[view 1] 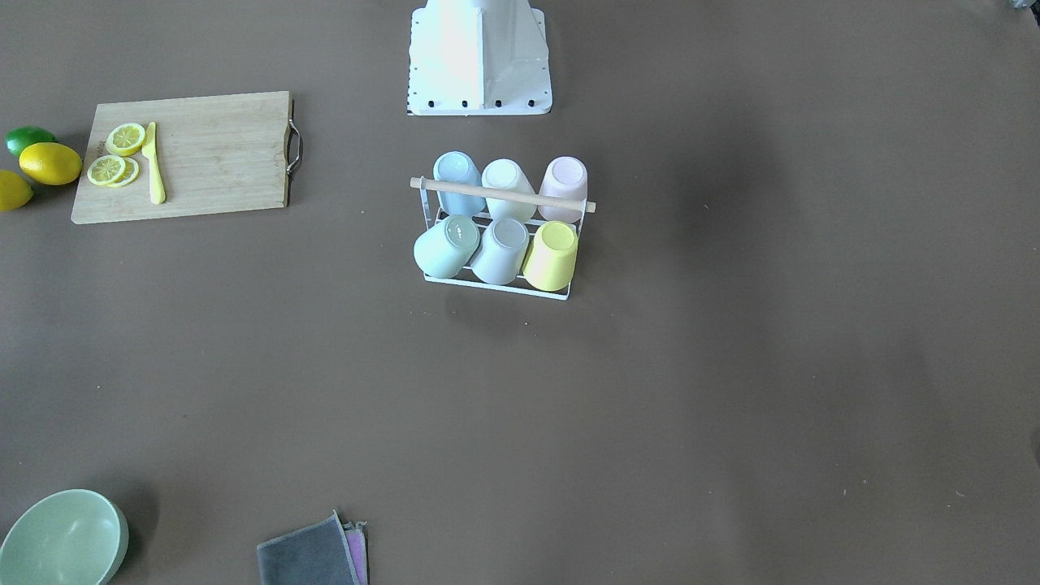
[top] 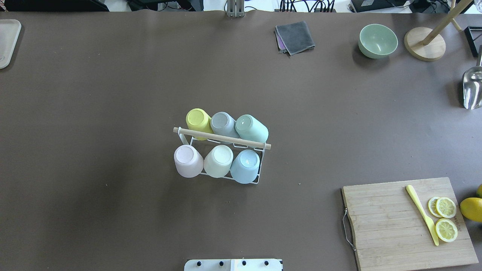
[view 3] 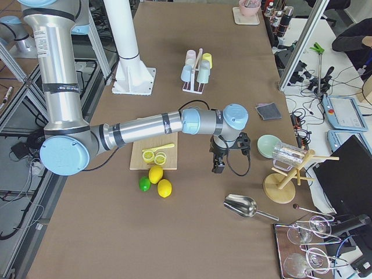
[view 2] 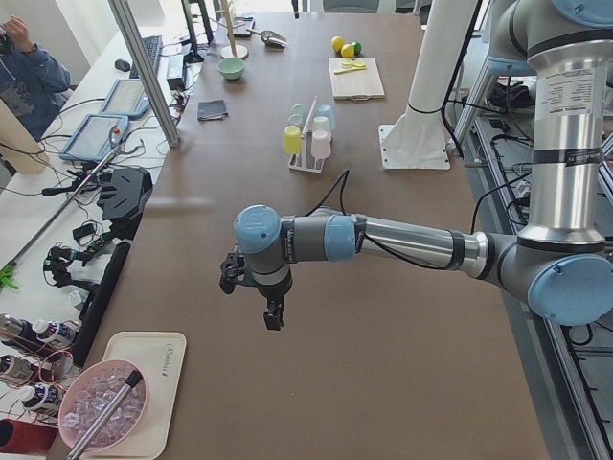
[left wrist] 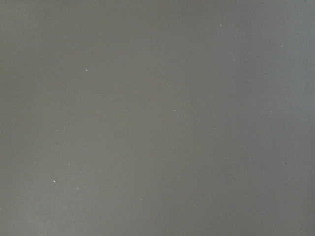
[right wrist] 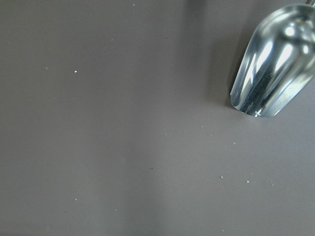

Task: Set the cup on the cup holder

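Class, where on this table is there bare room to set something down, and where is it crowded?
Bare: the wide stretch of table from the cup holder out to the tray, and the band between the cup holder and the grey cloth. Crowded: the side with the cutting board, bowl and scoop.

The upright prongs of the small white wire cup holder with its wooden rod handle are hidden under six upturned pastel cups (only the frame and base wires show between them). The left gripper and the right gripper appear only in the side views, their jaws wide open. The shiny metal scoop runs off the right wrist view's edge, handle unseen, and the front view's lower edge clips the pale green round bowl and the folded grey cloth.
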Available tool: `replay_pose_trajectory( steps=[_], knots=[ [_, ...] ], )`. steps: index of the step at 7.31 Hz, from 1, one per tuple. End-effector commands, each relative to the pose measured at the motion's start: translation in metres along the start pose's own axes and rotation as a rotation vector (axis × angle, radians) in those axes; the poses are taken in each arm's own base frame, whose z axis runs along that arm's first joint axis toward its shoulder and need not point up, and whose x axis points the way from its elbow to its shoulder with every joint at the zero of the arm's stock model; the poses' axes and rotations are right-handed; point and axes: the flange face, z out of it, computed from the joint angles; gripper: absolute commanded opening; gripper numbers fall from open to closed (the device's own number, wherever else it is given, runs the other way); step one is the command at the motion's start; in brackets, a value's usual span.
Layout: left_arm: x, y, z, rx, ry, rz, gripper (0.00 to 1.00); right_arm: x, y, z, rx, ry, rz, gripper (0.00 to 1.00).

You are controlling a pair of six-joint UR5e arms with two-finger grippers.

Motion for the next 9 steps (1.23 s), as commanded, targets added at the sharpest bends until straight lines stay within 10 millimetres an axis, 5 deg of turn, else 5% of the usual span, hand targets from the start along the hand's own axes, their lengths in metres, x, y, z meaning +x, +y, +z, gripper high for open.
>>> replay_pose_trajectory(
  steps=[1, 4, 9],
  knots=[
    [-0.020, 0.015, 0.008, -0.015, 0.004, -0.040, 0.99, 0.024, 0.015, -0.002, 0.007, -0.004, 0.043, 1.00],
    [-0.044, 0.028, -0.012, 0.031, 0.003, -0.101, 0.99, 0.044, 0.030, -0.002, 0.008, -0.004, 0.084, 1.00],
    [-0.055, 0.050, 0.008, 0.016, 0.081, -0.137, 0.99, 0.050, 0.036, -0.001, 0.006, -0.007, 0.099, 1.00]
  ],
)
